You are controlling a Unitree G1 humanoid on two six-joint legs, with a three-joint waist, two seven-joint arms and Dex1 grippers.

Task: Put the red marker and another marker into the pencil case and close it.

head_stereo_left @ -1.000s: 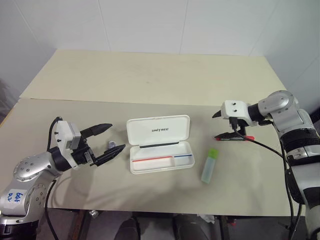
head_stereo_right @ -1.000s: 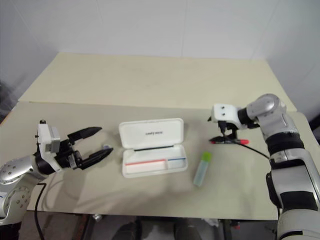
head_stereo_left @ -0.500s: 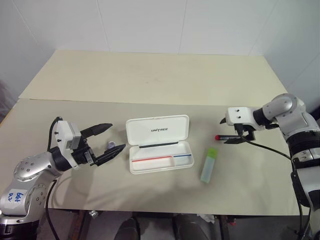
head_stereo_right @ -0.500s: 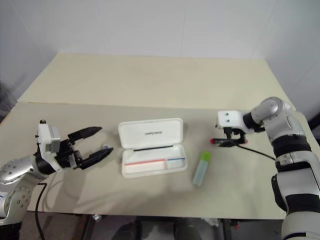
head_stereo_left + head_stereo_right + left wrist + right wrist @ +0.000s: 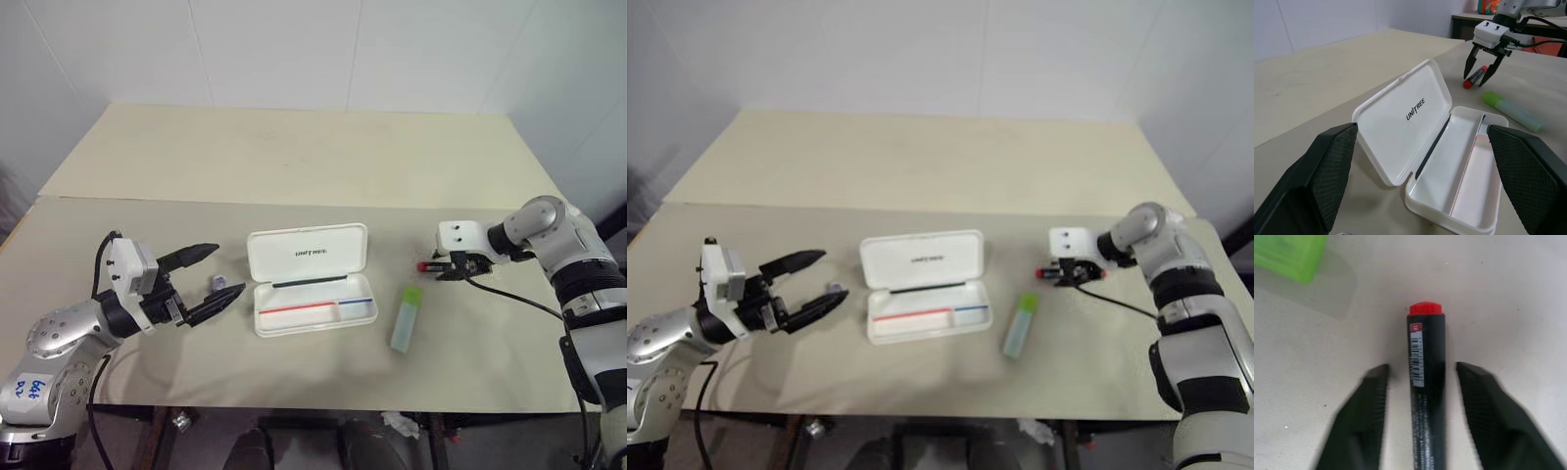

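The right end effector (image 5: 443, 268) is sitting at the right middle of the left eye frame, tipped down onto the bench (image 5: 294, 157). Its two black fingers (image 5: 1369, 406) are straddling the red marker (image 5: 1426, 382), one on each side, with a narrow gap showing between each finger and the barrel, so they are standing partly spread and not yet pinching it. The marker is lying flat on the bench, its red end (image 5: 423, 265) poking out toward the pencil case (image 5: 312, 278).

The left end effector (image 5: 201, 281) is hanging at the lower left of the frame, fingers spread wide and holding nothing, pointing toward the case. A small grey object (image 5: 219, 283) is lying on the bench just behind its fingertips.

The case is lying open in the frame's centre, lid tilted back and lettering showing, and its tray with the red-and-blue stripe is holding no marker. The pale green marker (image 5: 406, 318) is lying just right of the tray, lime cap pointing away from the robot.

The bench is pale beige, made of two boards meeting at a seam, with white walls (image 5: 294, 49) standing behind it.
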